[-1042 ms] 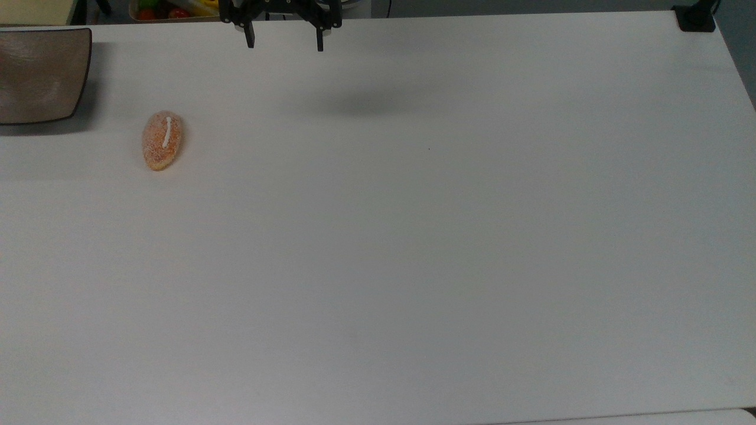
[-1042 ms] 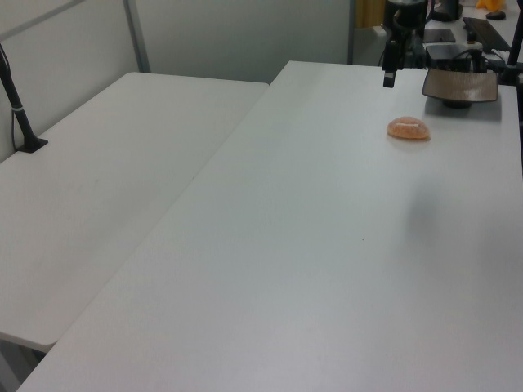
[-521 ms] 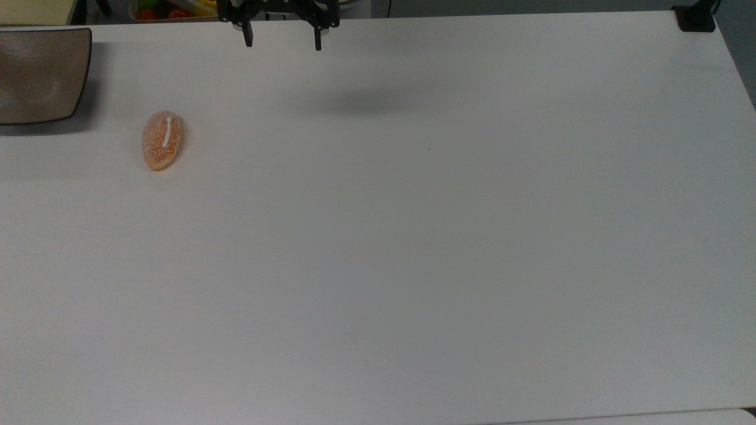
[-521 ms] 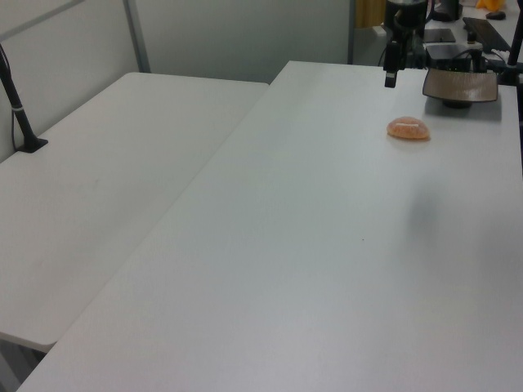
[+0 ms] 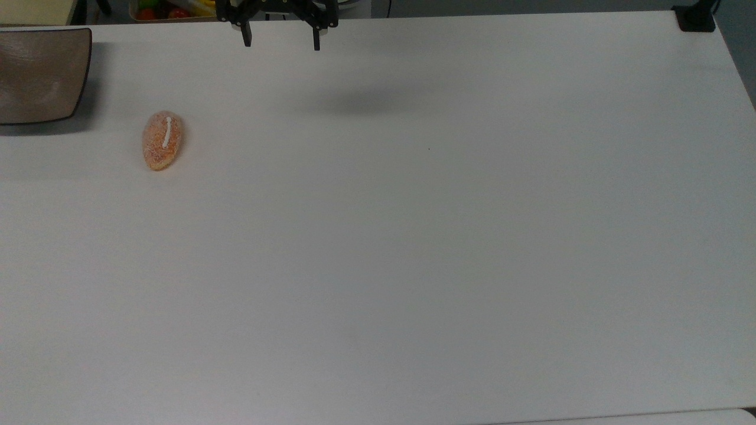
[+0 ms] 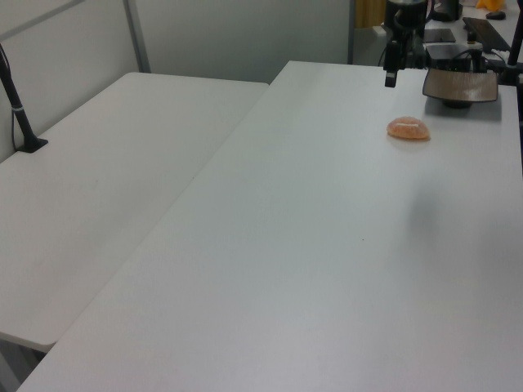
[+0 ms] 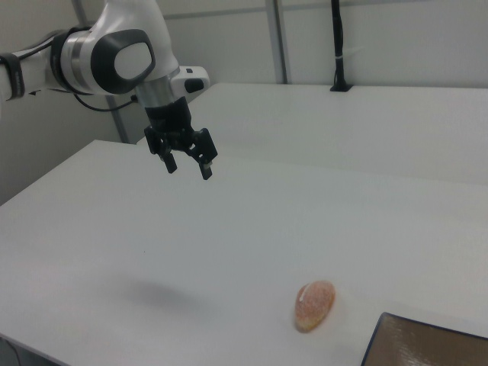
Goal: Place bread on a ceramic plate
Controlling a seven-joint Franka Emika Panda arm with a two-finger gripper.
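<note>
The bread (image 5: 162, 140) is a small oval orange bun with a speckled top and a short white stripe, lying on the white table (image 5: 413, 236) at the top view's left; it also shows as bread (image 6: 408, 128) and bread (image 7: 314, 305). The ceramic plate (image 5: 35, 77), brown-grey with a dark rim, sits further left at the frame edge, apart from the bun, also plate (image 6: 460, 84) and plate (image 7: 427, 343). My gripper (image 5: 282, 42) hangs open and empty above the table's far edge, to the right of the bread in the top view, gripper (image 7: 187, 168), gripper (image 6: 391, 79).
A tub of coloured items (image 5: 171, 9) stands behind the table's far edge. A black clamp post (image 5: 696, 18) sits at the top view's far right corner. A second white table (image 6: 106, 188) adjoins on the left view's left.
The gripper has shifted very slightly toward the top view's top left. Bread and plate have not moved.
</note>
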